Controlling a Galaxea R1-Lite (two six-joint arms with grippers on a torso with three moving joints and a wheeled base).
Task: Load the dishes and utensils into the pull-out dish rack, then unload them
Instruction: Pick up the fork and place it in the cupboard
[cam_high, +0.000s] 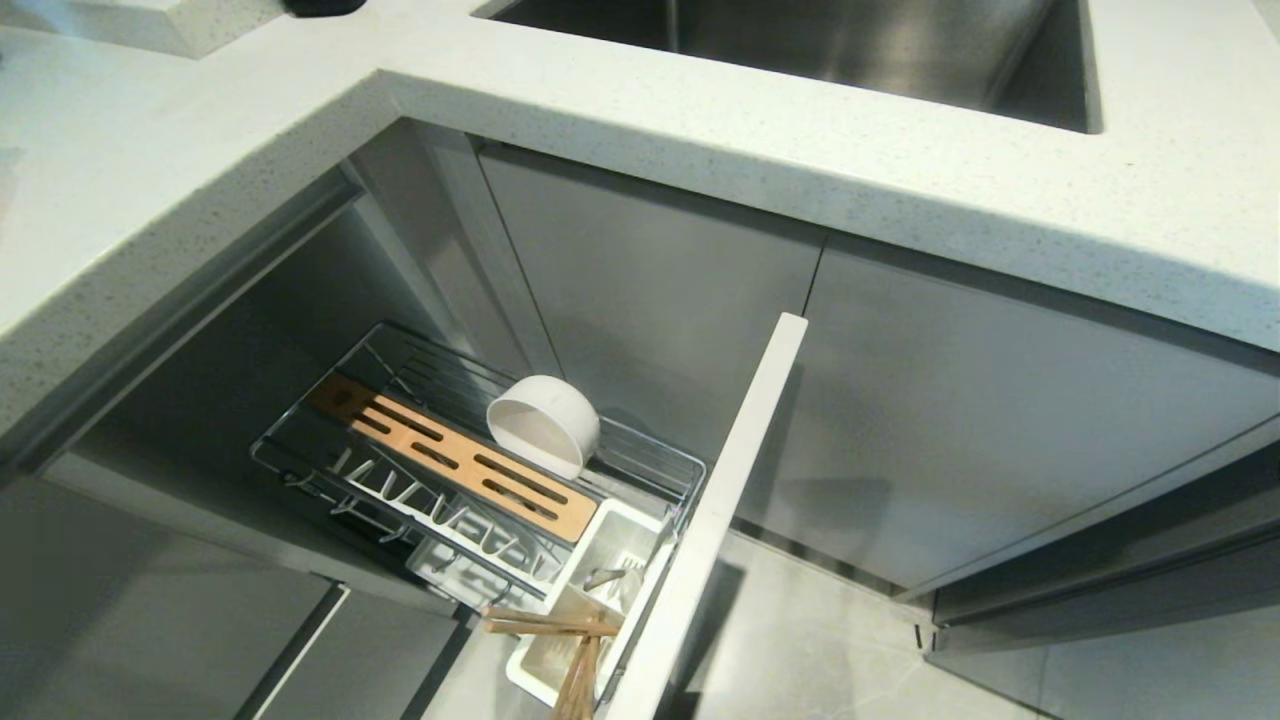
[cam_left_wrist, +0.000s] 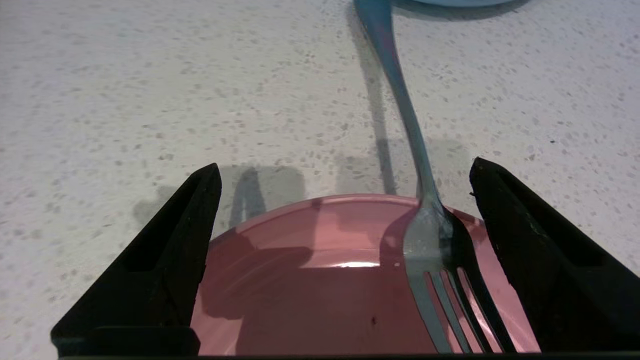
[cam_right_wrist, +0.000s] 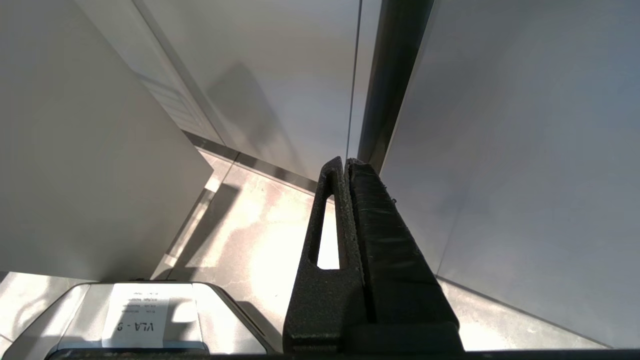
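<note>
While left pincer (cam_left_wrist: 345, 250) gapes wide, empty: pink plate (cam_left_wrist: 310, 290) flat on table (cam_left_wrist: 150, 100) between jaws, fork (cam_left_wrist: 430, 250) across it; right pincer (cam_right_wrist: 350, 170) closed, parked.

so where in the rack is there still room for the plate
The white prongs stand bare, between the wooden strip and the rack front wire. Crowded: the caddy holds chopsticks; the white bowl fills the back.
</note>
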